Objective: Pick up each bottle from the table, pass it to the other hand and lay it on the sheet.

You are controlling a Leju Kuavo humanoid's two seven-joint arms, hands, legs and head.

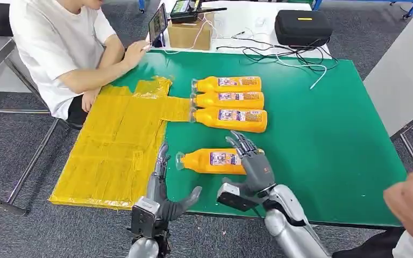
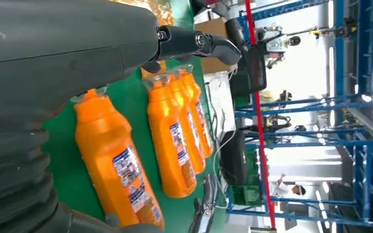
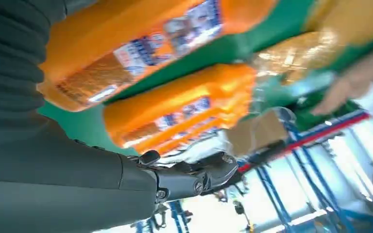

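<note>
Right hand (image 1: 253, 161) over the near bottle (image 1: 212, 160), fingers spread, grip unclear; left hand (image 1: 161, 185) open, empty, at the yellow sheet (image 1: 113, 156) edge on the green tabletop (image 1: 328, 140).

glossy orange plastic bottles (image 1: 231, 100) with paper labels, crinkly shiny yellow sheet (image 1: 119, 148), matt green surface (image 1: 328, 134), cardboard box (image 1: 191, 33), matt black case (image 1: 303, 27)

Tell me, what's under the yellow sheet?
The green table shows around the sheet, and the sheet's near-left corner lies at the table edge. Whatever lies directly beneath the sheet is covered.
</note>
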